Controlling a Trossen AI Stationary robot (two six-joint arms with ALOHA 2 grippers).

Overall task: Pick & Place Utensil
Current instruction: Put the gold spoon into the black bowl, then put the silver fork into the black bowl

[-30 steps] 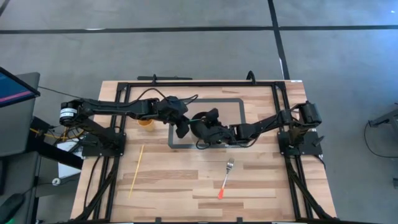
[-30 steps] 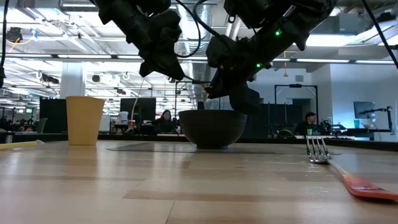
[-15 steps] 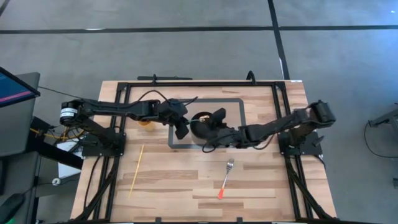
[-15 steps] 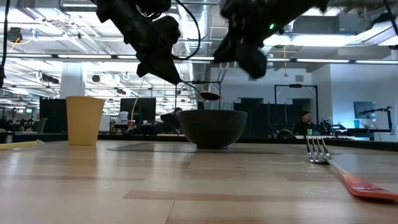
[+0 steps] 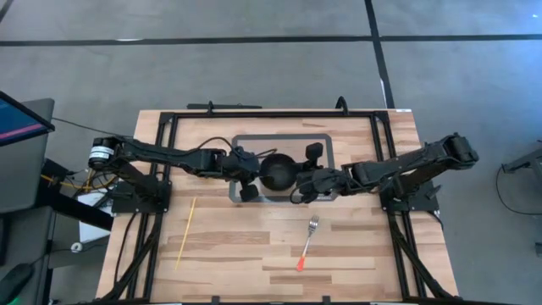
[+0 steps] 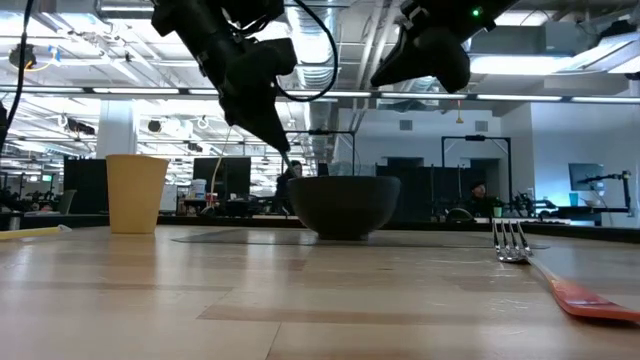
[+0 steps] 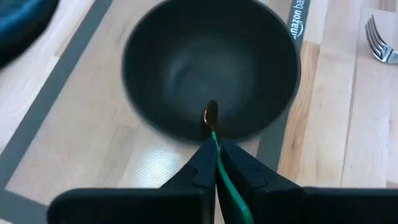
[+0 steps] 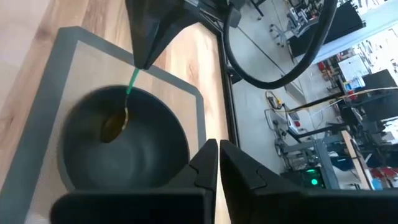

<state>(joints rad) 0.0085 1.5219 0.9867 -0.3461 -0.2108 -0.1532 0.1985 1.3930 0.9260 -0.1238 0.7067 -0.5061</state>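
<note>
My left gripper (image 7: 215,163) is shut on a green-handled spoon (image 7: 211,127) whose metal scoop end is inside the dark bowl (image 5: 278,172). The bowl stands on a grey-bordered mat (image 5: 323,139). In the low view my left gripper (image 6: 283,155) slants down to the bowl's rim (image 6: 343,180). My right gripper (image 8: 217,163) is shut and empty. It hangs above and to the right of the bowl in the low view (image 6: 432,55) and at the bowl's right side in the high view (image 5: 300,185). My left gripper pinches the spoon's green handle (image 7: 217,151) between its two fingertips. The fingers slant down from the table's left and lie along the handle. The spoon points down past the fingertips, its scoop end (image 8: 115,127) inside the bowl; whether it touches the bowl I cannot tell.
A fork (image 5: 310,235) with an orange handle (image 5: 301,264) lies on the table near of the bowl, to the right. A yellow stick (image 5: 185,232) lies at the near left. A yellow cup (image 6: 135,193) stands left of the bowl.
My right gripper has drawn back from the spoon, going up and toward the table's right edge. My left gripper, holding the spoon, has gone down toward the bowl, and the spoon's scoop end has dropped from above the rim into the bowl.
</note>
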